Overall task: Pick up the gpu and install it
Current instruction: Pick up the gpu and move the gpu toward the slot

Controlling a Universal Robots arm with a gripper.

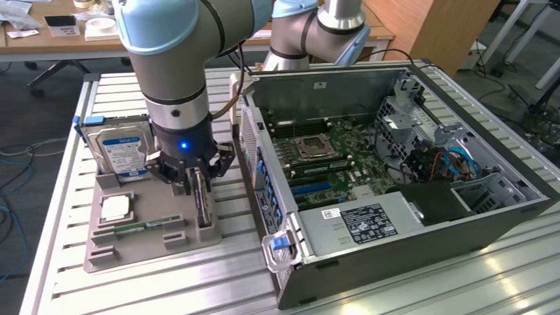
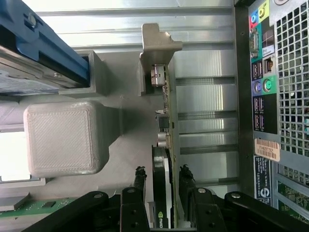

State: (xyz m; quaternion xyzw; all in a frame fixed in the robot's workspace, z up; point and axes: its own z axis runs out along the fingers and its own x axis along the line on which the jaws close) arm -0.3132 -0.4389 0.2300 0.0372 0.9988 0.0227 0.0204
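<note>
In the wrist view we see the gripper (image 2: 162, 173) jaws apart, straddling the gpu (image 2: 165, 125); the exterior view adds the open case (image 1: 394, 262).

The exterior view looks down at a slant from high over the table (image 1: 157, 289), taking in the tray (image 1: 131, 252) and the open computer case (image 1: 411, 252), while the wrist view peers close along the gripper (image 2: 162, 176) at the gpu (image 2: 158, 77), sharing that tray and the case's rear.

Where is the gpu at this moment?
The gpu stands on edge in the gray tray, exterior view's left, between hard drive and computer case, open claw straddling it.
</note>
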